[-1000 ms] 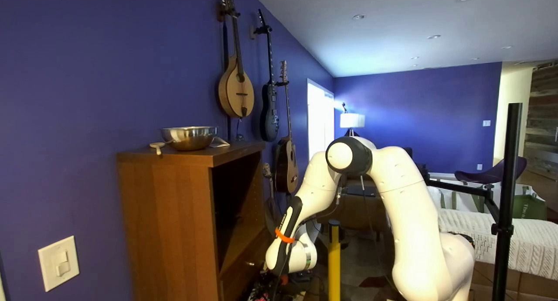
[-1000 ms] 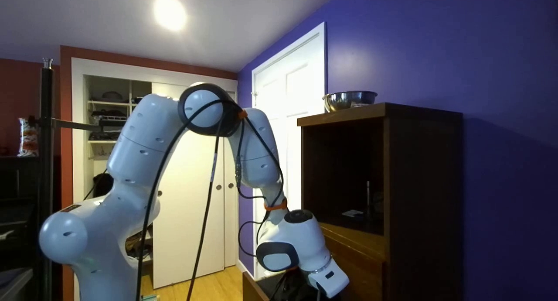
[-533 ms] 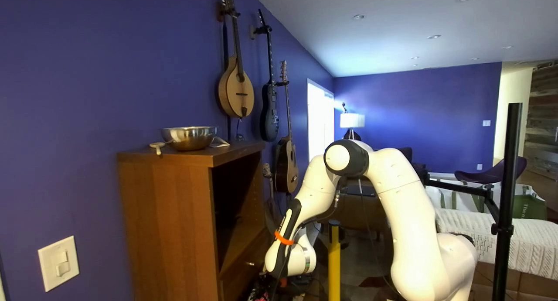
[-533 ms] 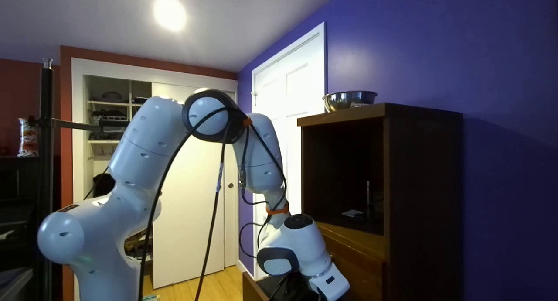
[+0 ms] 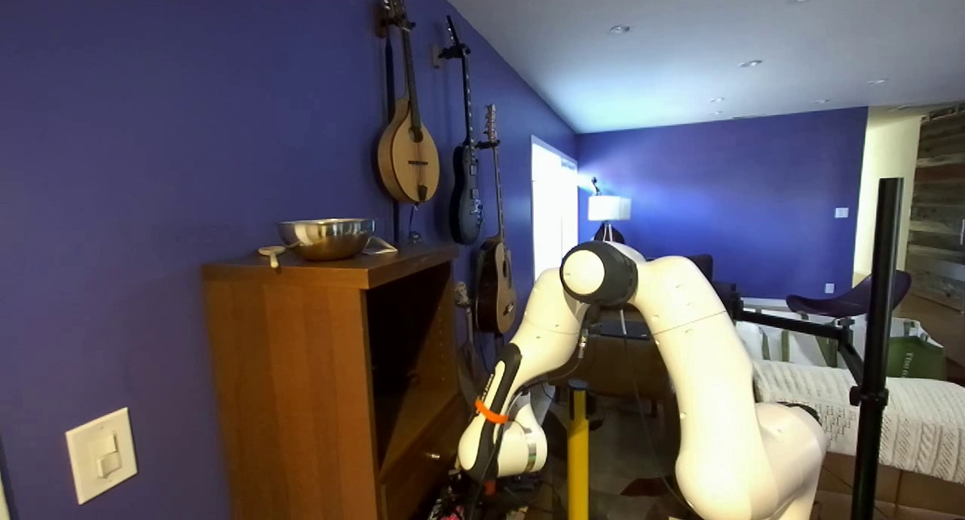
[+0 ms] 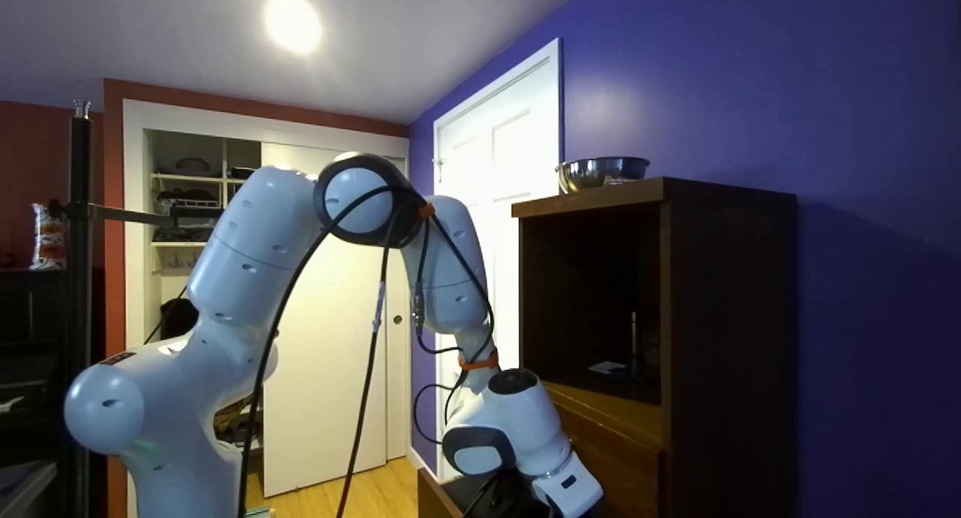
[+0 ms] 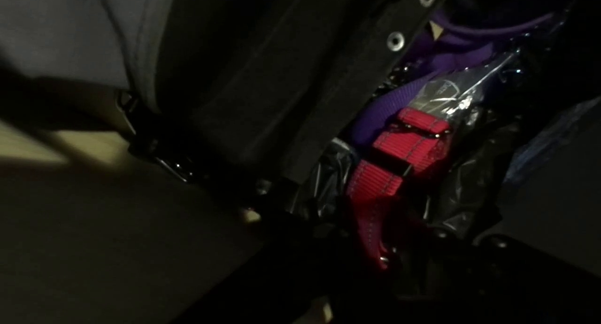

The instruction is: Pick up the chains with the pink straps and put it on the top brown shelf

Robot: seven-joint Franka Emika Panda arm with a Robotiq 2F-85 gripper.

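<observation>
The pink-red strap point(image 7: 380, 178) lies in the lower middle of the wrist view, with a dark buckle across it. Small shiny bits near it may be chain links; most of the chain is dark or hidden. My gripper point(image 7: 399, 188) is open, its wrinkled, shiny fingertips point(image 7: 326, 183) apart on either side of the strap. Whether they touch it I cannot tell. In an exterior view a small pink patch point(image 5: 454, 513) shows below the hand. The top brown shelf point(image 6: 593, 400) is the floor of the cabinet's open compartment, above the hand; it also shows here point(image 5: 422, 420).
The brown cabinet point(image 5: 294, 384) stands beside the arm, with a metal bowl point(image 5: 329, 239) on its top. A thin upright object point(image 6: 634, 341) and a pale flat item point(image 6: 607, 367) are inside. A yellow post point(image 5: 577, 452) stands near the hand. Purple strap point(image 7: 389, 105) and dark cloth lie beside the pink strap.
Between a second and half a second ago, the arm sank slightly and the hand moved a little lower. Since then nothing has visibly moved.
</observation>
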